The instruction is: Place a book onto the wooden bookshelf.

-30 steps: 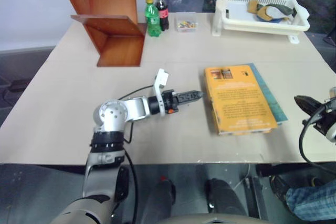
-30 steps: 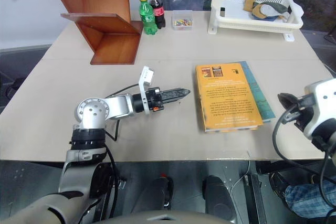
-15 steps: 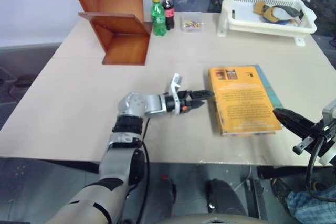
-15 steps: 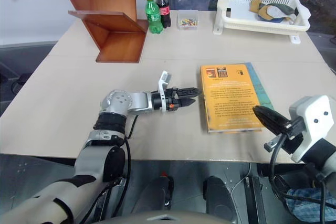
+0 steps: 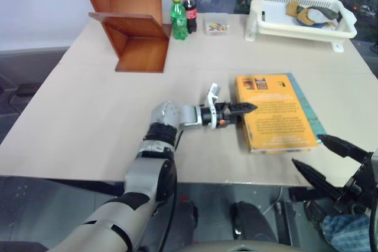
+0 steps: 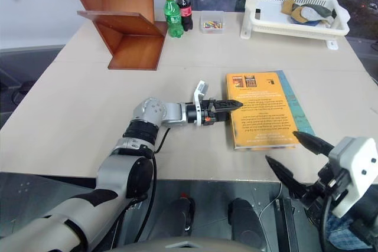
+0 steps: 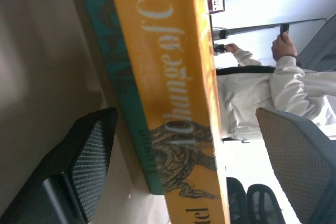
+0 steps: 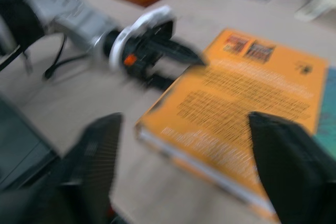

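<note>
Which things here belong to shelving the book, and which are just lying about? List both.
For the job: book; wooden bookshelf; left end effector; right end effector.

Lying about: teal book; two soda bottles; small clear box; white basket.

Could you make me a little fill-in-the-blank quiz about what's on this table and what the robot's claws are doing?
1. The orange-yellow book lies on top of a thinner ____ book.
2. The left claw reaches the orange-yellow book's ____ edge.
3. Beside the wooden bookshelf stand ____ soda bottles.
4. The right claw's fingers are ____.

Missing words: teal-blue; spine; two; open
</note>
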Controlling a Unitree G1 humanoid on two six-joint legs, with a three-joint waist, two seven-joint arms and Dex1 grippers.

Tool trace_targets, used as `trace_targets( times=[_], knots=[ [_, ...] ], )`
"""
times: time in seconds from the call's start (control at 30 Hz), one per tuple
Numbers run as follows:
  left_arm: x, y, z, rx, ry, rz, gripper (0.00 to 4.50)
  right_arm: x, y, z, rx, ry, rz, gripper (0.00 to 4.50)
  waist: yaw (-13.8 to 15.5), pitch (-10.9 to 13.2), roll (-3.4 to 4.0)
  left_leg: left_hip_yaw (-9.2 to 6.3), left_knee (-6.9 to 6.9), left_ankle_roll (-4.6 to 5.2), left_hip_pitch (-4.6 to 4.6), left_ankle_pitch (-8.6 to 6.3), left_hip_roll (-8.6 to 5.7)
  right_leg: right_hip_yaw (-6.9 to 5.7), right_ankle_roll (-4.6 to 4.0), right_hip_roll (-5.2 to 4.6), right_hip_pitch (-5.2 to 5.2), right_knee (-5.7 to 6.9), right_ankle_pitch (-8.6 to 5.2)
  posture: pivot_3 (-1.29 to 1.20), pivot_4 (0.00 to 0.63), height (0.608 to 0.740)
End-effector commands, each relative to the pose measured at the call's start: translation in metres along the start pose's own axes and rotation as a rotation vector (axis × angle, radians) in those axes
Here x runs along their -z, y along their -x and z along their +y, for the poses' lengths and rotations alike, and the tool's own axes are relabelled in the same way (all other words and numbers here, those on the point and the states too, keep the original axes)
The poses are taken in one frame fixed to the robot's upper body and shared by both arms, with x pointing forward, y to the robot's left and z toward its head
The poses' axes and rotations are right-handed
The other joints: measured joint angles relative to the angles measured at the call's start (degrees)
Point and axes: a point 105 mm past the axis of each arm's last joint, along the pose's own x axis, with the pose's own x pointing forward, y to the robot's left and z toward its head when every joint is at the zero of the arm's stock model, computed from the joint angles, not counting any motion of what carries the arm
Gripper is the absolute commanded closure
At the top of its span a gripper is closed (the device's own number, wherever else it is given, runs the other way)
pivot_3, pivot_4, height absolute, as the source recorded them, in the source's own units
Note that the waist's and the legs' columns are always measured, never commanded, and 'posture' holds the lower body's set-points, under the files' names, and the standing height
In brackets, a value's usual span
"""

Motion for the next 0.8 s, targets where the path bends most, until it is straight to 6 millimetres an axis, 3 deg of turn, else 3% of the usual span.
trace_targets(
  times=[0.03,0.6,0.7,0.8],
  knots=[
    [-0.001,-0.008,-0.012,0.045,-0.017,0.015,0.00,-0.011,0.000,0.009,0.014,0.071,-0.089,0.52,0.0,0.0,-0.04,0.00,0.00,0.00,0.00,0.00,0.00,0.00,0.00,-0.01,0.00,0.00,0.00,0.00,0.150,0.740],
    [0.002,-0.024,-0.006,0.058,0.059,-0.027,0.00,-0.012,-0.004,0.016,0.066,0.095,-0.118,0.52,0.3,0.1,-0.13,-0.02,0.03,0.00,-0.02,0.00,-0.02,0.00,0.00,-0.02,0.01,-0.02,0.00,0.00,0.150,0.740],
    [0.001,-0.023,-0.005,0.055,0.066,-0.029,0.82,-0.012,-0.005,0.016,0.067,0.098,-0.116,0.39,0.3,0.1,-0.13,-0.03,0.03,0.00,-0.02,0.00,-0.02,-0.01,0.00,-0.02,0.02,-0.02,0.00,0.00,0.150,0.740],
    [-0.001,-0.020,-0.004,0.049,0.069,-0.036,2.18,-0.013,-0.007,0.015,0.070,0.106,-0.117,0.39,0.3,0.1,-0.13,-0.02,0.04,0.00,-0.03,0.00,-0.03,0.00,0.00,-0.02,0.02,-0.02,0.00,0.00,0.150,0.740]
  ],
)
